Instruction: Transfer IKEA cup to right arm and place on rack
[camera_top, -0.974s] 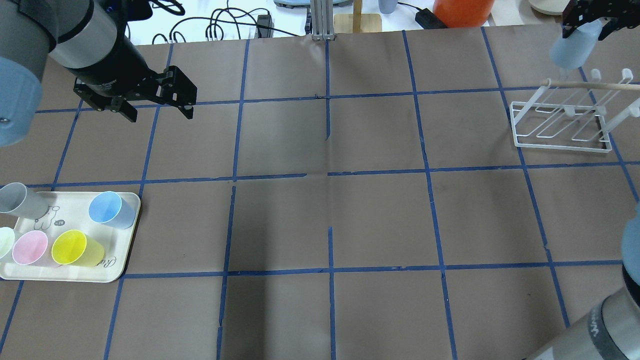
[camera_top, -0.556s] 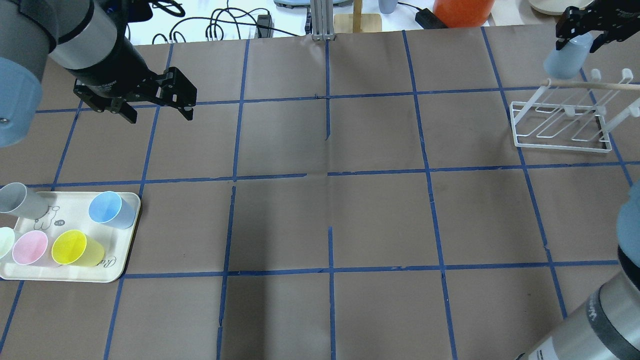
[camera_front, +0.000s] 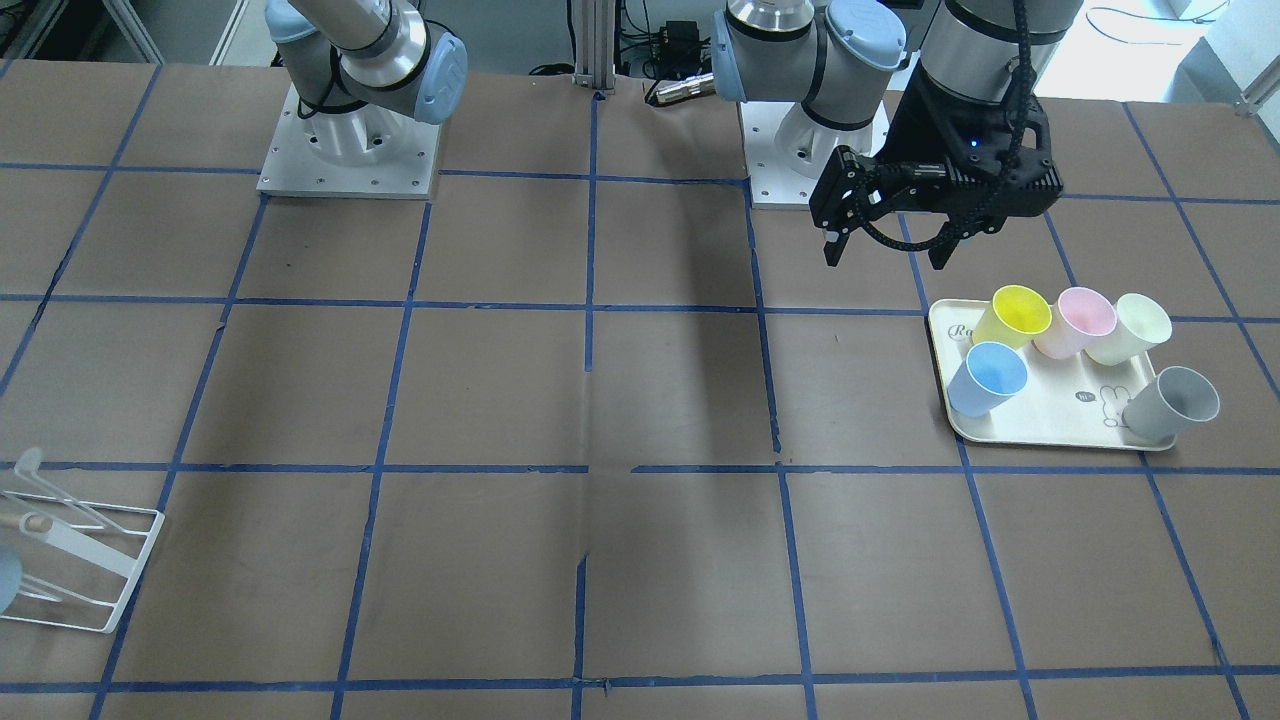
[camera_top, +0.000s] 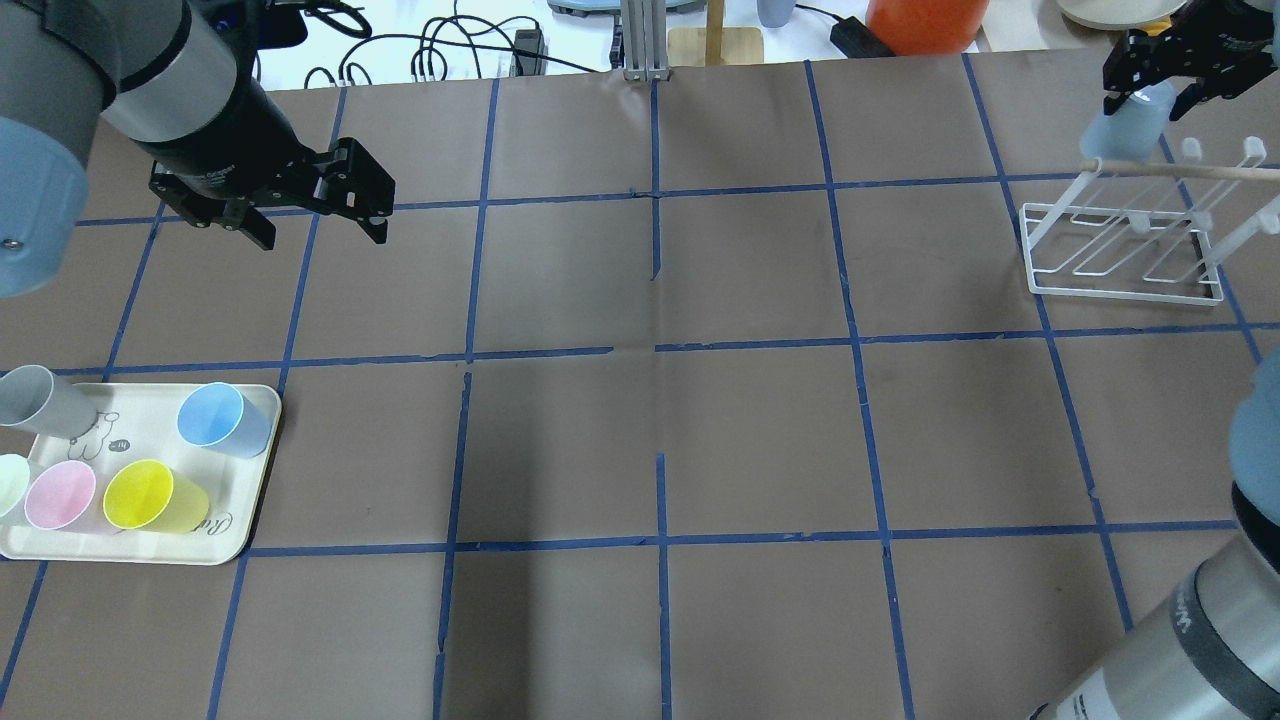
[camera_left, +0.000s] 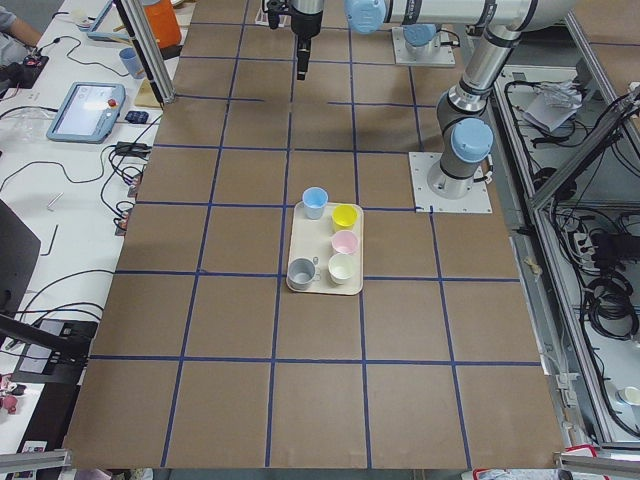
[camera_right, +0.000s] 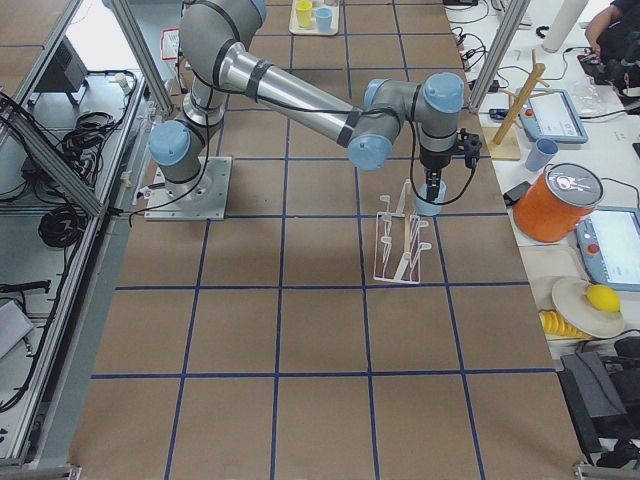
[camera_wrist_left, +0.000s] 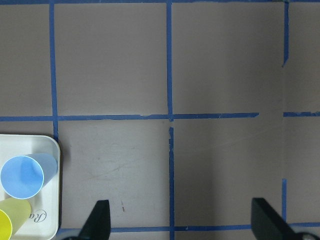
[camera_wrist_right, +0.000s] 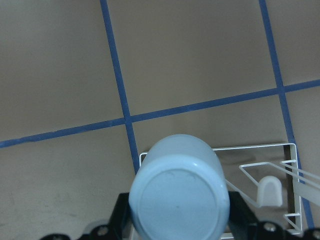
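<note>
My right gripper (camera_top: 1152, 90) is shut on a pale blue IKEA cup (camera_top: 1122, 128) and holds it mouth down over the far left corner of the white wire rack (camera_top: 1120, 285). The right wrist view shows the cup's base (camera_wrist_right: 179, 194) between both fingers (camera_wrist_right: 241, 210), with the rack (camera_wrist_right: 287, 150) below. The side view shows the cup (camera_right: 430, 205) at the rack's (camera_right: 398, 262) far end. My left gripper (camera_top: 322, 236) is open and empty above the table, also seen in the front view (camera_front: 885, 260). A second pale blue cup (camera_top: 215, 418) stands on the tray.
The cream tray (camera_top: 240, 545) at the near left holds grey (camera_top: 40, 400), pink (camera_top: 60, 495), yellow (camera_top: 150, 497) and pale green cups. A wooden stick (camera_top: 1190, 170) lies across the rack's prongs. An orange container (camera_top: 925, 25) and cables lie beyond the table's far edge.
My right gripper has come down and a little left with the cup, closer to the rack's far left corner. The left arm has hardly moved.
</note>
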